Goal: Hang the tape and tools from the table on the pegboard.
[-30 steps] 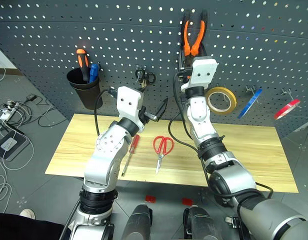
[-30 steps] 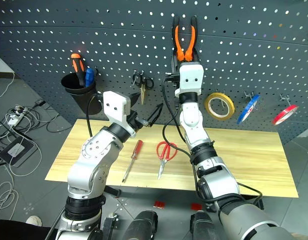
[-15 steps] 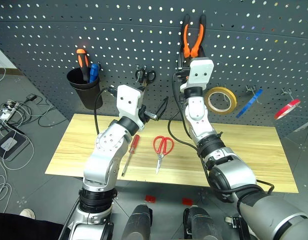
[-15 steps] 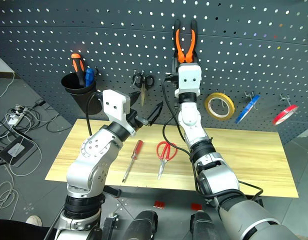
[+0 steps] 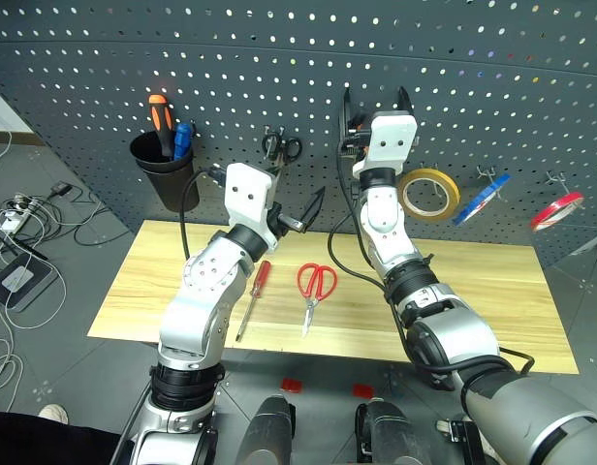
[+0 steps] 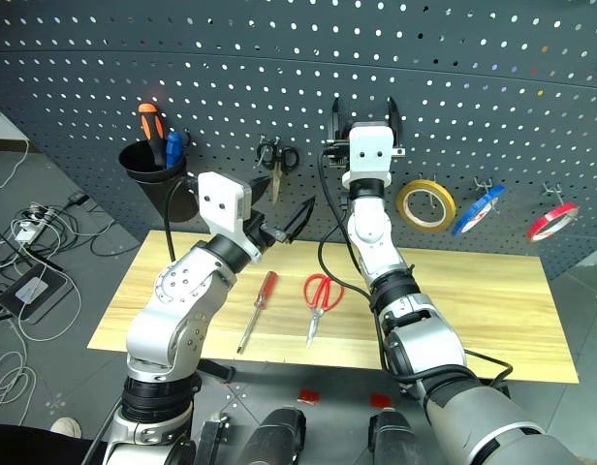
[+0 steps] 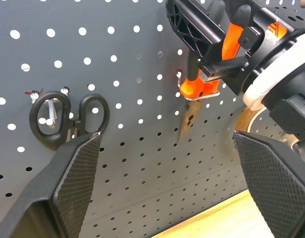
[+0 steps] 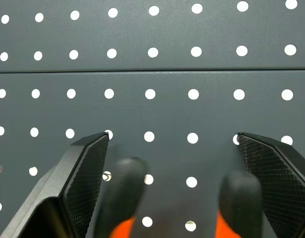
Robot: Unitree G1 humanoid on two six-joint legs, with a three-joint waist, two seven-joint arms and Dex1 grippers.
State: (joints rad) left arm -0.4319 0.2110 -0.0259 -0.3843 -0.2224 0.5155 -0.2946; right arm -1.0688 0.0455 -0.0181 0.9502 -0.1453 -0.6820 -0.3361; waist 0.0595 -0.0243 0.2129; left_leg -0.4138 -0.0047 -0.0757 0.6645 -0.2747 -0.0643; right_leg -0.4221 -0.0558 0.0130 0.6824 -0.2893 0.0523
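Right eye view, right gripper [image 6: 364, 105] raised against pegboard [image 6: 492, 87], jaws released around pliers [image 7: 199, 87], left gripper [image 6: 297, 219] wide.

Pegboard [image 5: 105, 58] is dark grey with neat rows of little pale holes, worktop [image 5: 163, 281] is light yellowish wood with visible grain. Scissors [image 5: 315, 284] have red handles – the screwdriver [image 5: 252, 295] a darker red one. Pliers [image 7: 204, 74] show orange and black. Tape rolls along the board: yellow [image 5: 429, 194], blue [image 5: 481, 198], red [image 5: 557, 209].
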